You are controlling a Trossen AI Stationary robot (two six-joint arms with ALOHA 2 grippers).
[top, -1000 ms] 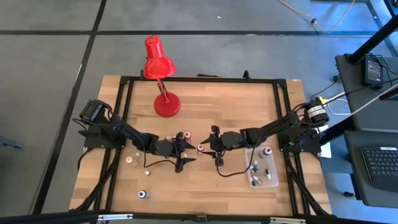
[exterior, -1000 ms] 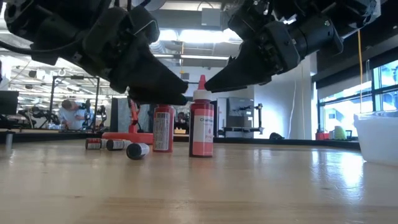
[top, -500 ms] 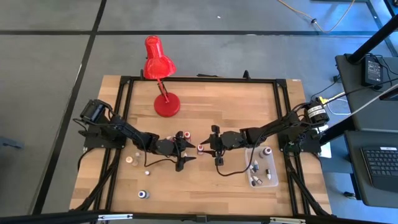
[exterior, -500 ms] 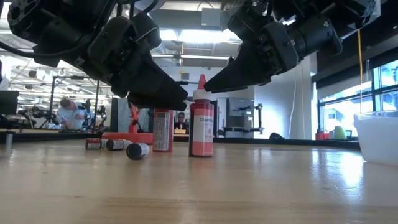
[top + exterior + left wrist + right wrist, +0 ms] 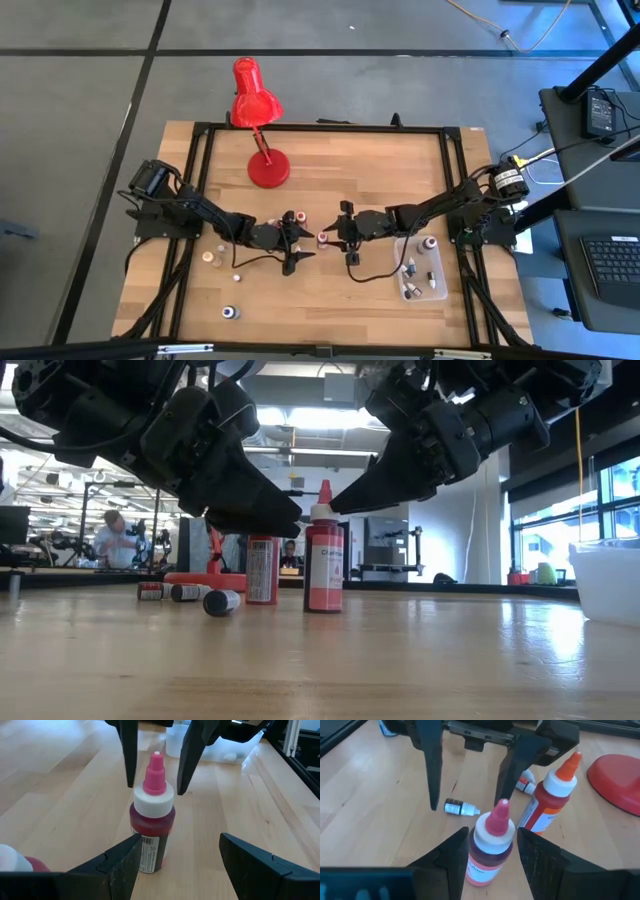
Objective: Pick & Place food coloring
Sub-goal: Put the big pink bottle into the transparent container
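Observation:
A dark red dropper bottle [image 5: 152, 827] with a white cap and pink nozzle stands upright on the table [image 5: 322, 238] between my two grippers. My left gripper [image 5: 177, 857] is open just to its left, with its fingers apart in front of the bottle. My right gripper [image 5: 492, 855] is open and comes from the right. Its fingers stand on either side of the bottle's cap; I cannot tell whether they touch it. A second red bottle [image 5: 547, 795] with an orange nozzle stands just beyond.
Tiny bottles lie on the wood to the left [image 5: 208, 257] [image 5: 237, 277] [image 5: 230, 312] and near the left gripper [image 5: 461, 808]. A clear tub [image 5: 420, 270] at the right holds several more. The red lamp [image 5: 262, 130] stands at the far side.
My left gripper has shifted slightly down between the oldest frame and now. The bottles have not moved.

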